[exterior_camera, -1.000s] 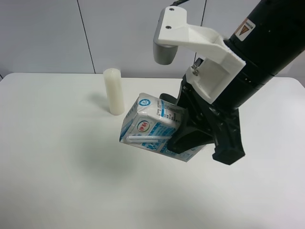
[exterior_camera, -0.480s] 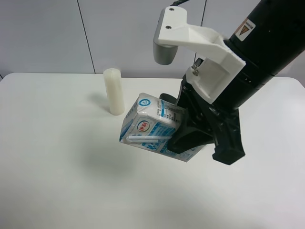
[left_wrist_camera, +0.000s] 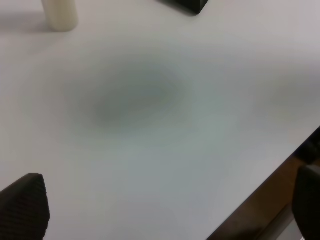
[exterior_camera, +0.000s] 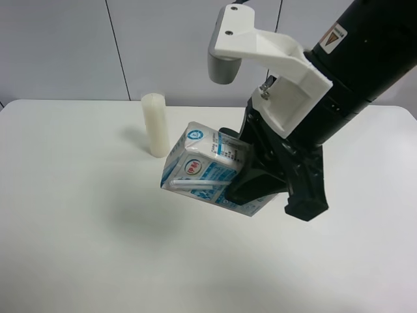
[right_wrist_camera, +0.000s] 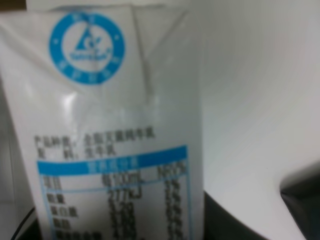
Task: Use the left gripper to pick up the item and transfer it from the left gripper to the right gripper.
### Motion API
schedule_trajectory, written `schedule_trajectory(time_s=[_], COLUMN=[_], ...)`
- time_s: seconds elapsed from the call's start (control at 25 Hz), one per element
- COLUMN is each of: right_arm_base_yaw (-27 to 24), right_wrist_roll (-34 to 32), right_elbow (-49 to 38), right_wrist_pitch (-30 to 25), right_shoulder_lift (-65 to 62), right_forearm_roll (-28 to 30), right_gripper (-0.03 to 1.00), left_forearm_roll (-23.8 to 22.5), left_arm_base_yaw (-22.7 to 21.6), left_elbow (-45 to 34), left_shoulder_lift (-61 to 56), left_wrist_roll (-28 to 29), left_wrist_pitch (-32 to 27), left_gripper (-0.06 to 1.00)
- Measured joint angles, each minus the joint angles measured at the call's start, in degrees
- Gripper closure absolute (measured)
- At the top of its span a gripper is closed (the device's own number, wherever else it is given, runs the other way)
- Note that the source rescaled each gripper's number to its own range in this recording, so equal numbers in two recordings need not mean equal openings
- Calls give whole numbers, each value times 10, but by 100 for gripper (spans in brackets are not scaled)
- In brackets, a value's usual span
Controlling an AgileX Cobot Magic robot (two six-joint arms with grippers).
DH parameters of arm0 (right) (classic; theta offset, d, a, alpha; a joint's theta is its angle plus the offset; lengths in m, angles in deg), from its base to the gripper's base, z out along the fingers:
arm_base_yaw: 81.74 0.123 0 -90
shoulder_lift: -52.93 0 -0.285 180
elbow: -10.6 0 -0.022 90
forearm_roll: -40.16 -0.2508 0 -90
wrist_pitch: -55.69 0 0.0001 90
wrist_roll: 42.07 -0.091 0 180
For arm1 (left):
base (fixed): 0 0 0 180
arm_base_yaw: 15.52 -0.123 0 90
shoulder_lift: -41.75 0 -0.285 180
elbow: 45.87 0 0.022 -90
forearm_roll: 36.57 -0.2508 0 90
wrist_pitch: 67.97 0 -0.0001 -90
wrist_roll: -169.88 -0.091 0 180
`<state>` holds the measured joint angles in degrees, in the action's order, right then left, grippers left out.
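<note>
The item [exterior_camera: 205,173], a small white carton with light-blue print and a wrapped straw on its side, hangs tilted above the table. My right gripper [exterior_camera: 270,195] is shut on it, its black fingers pressing on opposite faces, under the white bracket. In the right wrist view the item [right_wrist_camera: 115,125] fills the left and middle of the frame, with a dark fingertip [right_wrist_camera: 302,197] beside it. My left gripper [left_wrist_camera: 165,205] stands open over bare table with nothing between its black fingertips [left_wrist_camera: 25,207]. It does not appear in the exterior high view.
A tall white candle [exterior_camera: 156,124] stands upright on the white table [exterior_camera: 78,215], behind and to the view's left of the carton; the candle [left_wrist_camera: 60,12] also shows in the left wrist view. The table's edge [left_wrist_camera: 260,205] runs near my left gripper.
My right gripper has shifted slightly up and to the view's left with the carton, which has turned a little. The left gripper stays open.
</note>
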<state>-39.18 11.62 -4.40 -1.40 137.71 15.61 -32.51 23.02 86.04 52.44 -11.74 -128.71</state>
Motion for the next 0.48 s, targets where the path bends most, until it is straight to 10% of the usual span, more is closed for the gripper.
schedule_trajectory(time_s=[0.48], right_arm_base_yaw=[0], right_wrist_roll=[0], right_elbow=[0], right_wrist_pitch=[1], right_shoulder_lift=[0], right_forearm_roll=[1], right_gripper=[97], left_forearm_roll=[0], left_arm_base_yaw=[0], left_elbow=[0], left_shoulder_lift=[-2], left_wrist_roll=[0], left_wrist_pitch=[0], left_gripper=[-5])
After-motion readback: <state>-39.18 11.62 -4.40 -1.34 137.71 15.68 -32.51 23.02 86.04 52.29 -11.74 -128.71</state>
